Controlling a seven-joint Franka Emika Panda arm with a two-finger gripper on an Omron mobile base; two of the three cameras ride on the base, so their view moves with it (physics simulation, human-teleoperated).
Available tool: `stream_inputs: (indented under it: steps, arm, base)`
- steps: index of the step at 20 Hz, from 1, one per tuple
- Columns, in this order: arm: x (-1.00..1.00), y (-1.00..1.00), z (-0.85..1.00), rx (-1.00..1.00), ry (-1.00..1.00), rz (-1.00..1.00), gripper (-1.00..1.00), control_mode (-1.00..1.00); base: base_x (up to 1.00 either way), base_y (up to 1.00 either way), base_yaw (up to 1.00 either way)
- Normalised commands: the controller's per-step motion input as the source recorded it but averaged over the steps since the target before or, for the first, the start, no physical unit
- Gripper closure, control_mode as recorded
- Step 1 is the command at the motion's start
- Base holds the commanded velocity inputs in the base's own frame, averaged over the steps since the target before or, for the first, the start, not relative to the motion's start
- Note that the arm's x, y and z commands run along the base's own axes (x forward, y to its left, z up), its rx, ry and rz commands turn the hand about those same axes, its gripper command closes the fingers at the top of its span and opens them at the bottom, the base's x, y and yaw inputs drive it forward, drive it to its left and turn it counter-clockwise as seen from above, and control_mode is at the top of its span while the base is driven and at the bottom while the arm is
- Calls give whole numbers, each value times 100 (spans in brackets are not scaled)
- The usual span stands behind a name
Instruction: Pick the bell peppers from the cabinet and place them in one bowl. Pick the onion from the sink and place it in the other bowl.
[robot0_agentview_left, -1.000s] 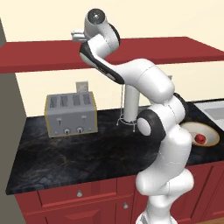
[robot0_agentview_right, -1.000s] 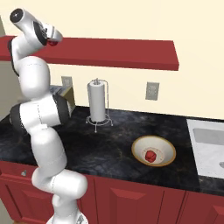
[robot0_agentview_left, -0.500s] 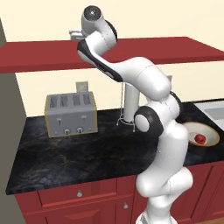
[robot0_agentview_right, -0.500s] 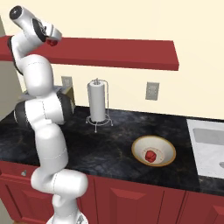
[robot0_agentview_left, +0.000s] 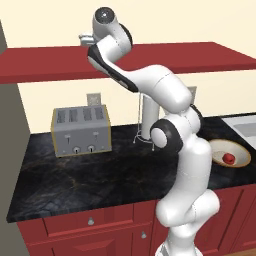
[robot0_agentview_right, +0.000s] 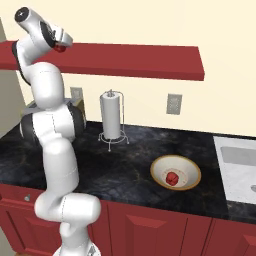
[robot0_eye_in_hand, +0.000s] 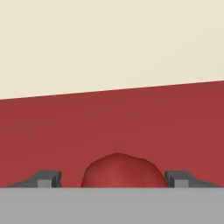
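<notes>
Gripper (robot0_eye_in_hand: 113, 180): up on top of the red cabinet (robot0_agentview_right: 130, 60), fingers (robot0_eye_in_hand: 48, 178) either side of a pepper (robot0_eye_in_hand: 124, 171) with a gap on one side only; whether they touch it, I cannot tell.
Pepper at the gripper: lies on the cabinet top, between the fingers; a red bit shows at the hand in the right base view.
Second pepper (robot0_agentview_right: 172, 178): sits inside the tan bowl (robot0_agentview_right: 159, 166) on the black counter (robot0_agentview_right: 130, 155).
Sink (robot0_agentview_right: 239, 165): at the counter's right end, beside the bowl.
Toaster (robot0_agentview_left: 81, 131): at the back of the counter, left.
Paper towel holder (robot0_agentview_right: 112, 117): upright by the wall.

hidden: pepper (robot0_eye_in_hand: 119, 171) base cut off | sink (robot0_agentview_right: 239, 167) cropped at right edge
</notes>
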Motion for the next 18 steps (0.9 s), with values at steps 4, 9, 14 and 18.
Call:
stream_inputs:
  steps: [4,9,14,18]
  arm:
    - [0,0,4,0,0,0,100,-100]
    - [-27,0,24,0,0,0,100,-100]
    - [-72,-14,29,0,0,0,100,-100]
    - [-100,-33,29,0,-2,3,100,-100]
  base:
    - [0,0,0]
    - [0,0,0]
    - [0,0,0]
    - [0,0,0]
